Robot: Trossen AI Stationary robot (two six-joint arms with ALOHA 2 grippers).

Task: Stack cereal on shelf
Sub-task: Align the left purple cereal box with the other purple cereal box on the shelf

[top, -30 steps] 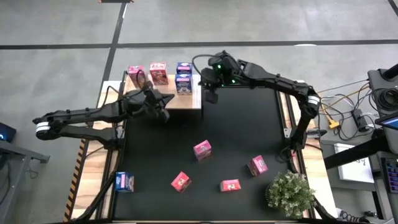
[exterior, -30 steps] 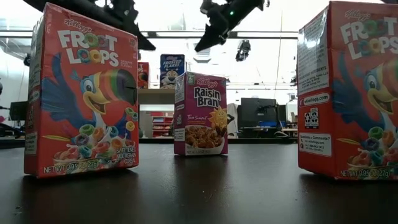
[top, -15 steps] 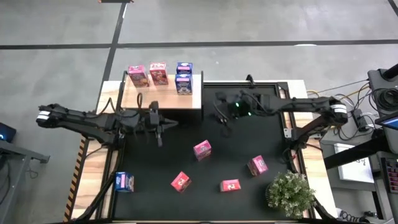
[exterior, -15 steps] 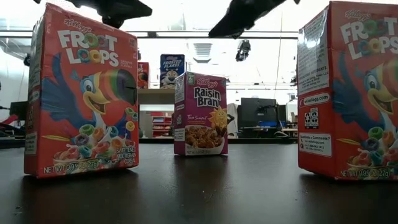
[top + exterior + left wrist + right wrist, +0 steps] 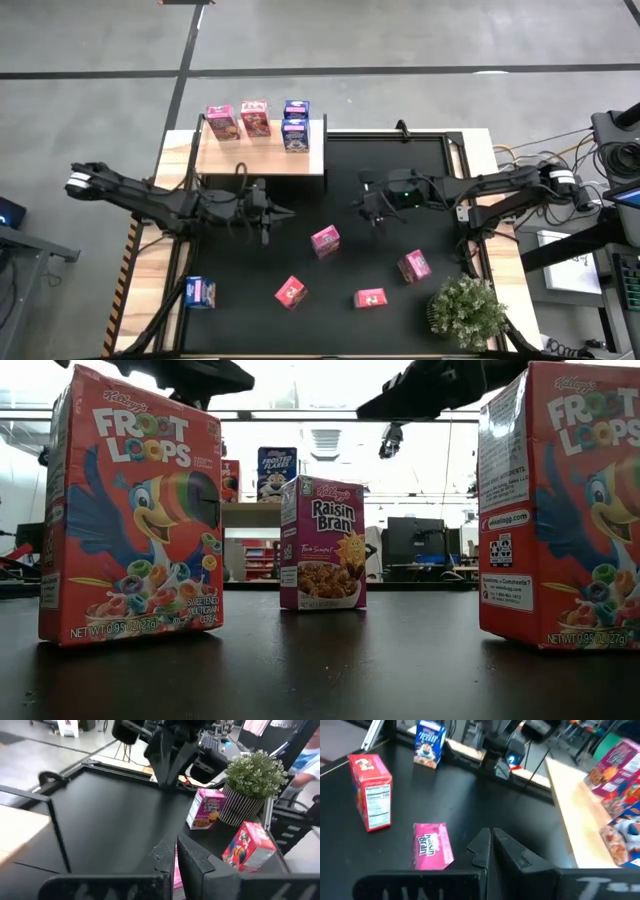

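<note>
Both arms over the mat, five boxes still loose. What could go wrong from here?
1. Collision: the left gripper and right gripper, both shut, flank the same pink box; both reaching for it could clash.
2. The shelf already holds two blue boxes, one behind the other; adding another beside them could topple them.
3. The right arm's sweep may hit the plant.

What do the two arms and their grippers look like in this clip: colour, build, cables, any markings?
Both arms are black and slim, built of jointed segments. The left arm and right arm each carry a white band near the outer joint. A green light glows on the right arm's wrist, behind the right gripper. The left gripper has loose black cable looped nearby. Fingers are dark and angular.
</note>
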